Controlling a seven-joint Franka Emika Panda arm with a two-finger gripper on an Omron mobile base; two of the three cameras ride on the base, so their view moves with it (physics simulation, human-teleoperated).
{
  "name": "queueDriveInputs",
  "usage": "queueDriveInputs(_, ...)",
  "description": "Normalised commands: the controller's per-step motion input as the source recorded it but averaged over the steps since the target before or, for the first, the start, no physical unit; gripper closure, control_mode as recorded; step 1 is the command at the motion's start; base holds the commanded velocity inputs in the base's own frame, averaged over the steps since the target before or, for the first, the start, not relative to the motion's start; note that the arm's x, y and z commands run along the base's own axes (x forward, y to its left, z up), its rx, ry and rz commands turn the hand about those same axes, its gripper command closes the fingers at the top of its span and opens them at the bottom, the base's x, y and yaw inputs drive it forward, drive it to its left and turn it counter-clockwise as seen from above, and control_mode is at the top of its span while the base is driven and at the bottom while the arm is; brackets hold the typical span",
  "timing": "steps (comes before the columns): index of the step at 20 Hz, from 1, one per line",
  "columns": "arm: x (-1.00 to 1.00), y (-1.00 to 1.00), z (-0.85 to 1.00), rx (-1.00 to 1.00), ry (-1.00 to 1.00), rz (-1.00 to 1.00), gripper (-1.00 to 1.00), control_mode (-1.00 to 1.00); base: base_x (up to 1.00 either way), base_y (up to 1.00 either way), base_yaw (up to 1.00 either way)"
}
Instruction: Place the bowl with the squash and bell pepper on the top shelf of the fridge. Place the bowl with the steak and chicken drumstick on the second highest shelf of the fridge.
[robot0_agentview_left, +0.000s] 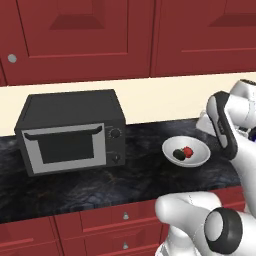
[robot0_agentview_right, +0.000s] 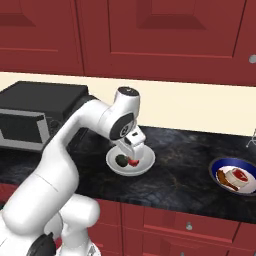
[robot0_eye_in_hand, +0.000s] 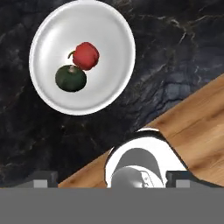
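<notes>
The wide shallow white bowl (robot0_eye_in_hand: 82, 57) sits upright on the dark marbled counter (robot0_eye_in_hand: 175, 52), upper left of the hand view, holding the dark green squash (robot0_eye_in_hand: 70, 78) touching the glossy red bell pepper (robot0_eye_in_hand: 86, 55), whose stem points toward the squash. At lower right of the right base view, a blue-rimmed bowl (robot0_agentview_right: 218, 165) holds a reddish steak (robot0_agentview_right: 237, 175) and a brown drumstick (robot0_agentview_right: 225, 178). The gripper (robot0_agentview_right: 136, 150) hovers over the white bowl, jaws apart.
</notes>
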Motion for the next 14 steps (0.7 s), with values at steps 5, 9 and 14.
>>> queueDriveInputs(5,0.13,-0.85,-0.89,0.19,0.23,-0.41,-1.0,-1.0,0.0,0.0,0.0)
queueDriveInputs(9,0.28,-0.29,-0.58,0.13,0.08,-0.14,-1.0,-1.0,0.0,0.0,0.0)
queueDriveInputs(14,0.71,-0.03,-0.55,0.01,0.03,-0.14,-1.0,-1.0,0.0,0.0,0.0)
